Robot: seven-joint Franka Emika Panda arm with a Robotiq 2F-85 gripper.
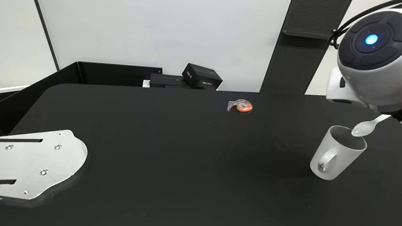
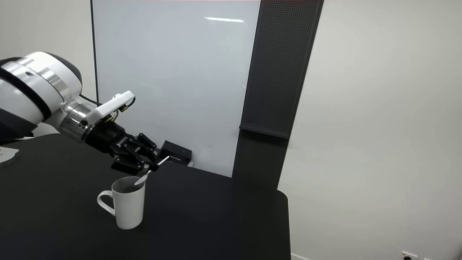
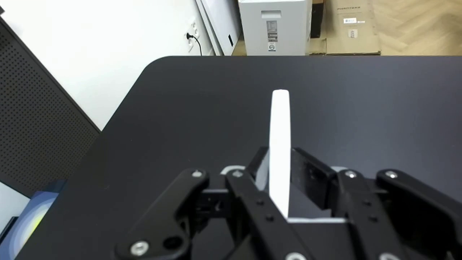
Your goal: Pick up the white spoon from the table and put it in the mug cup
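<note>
Holding the white spoon (image 3: pixel 280 137) by its handle in the gripper (image 3: pixel 279 160), pinched between both fingers (image 3: pixel 312 177), closed to its thickness. Pointing the bowl obliquely down at the mouth of the mug cup (image 1: pixel 341 158), upright on the black table (image 1: pixel 177 165). In both exterior views, rather difficult to judge if just above the rim or a little bit inside.

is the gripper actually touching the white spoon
Touching: the wrist view shows the gripper closed on the white spoon, a finger against each side of its handle.
</note>
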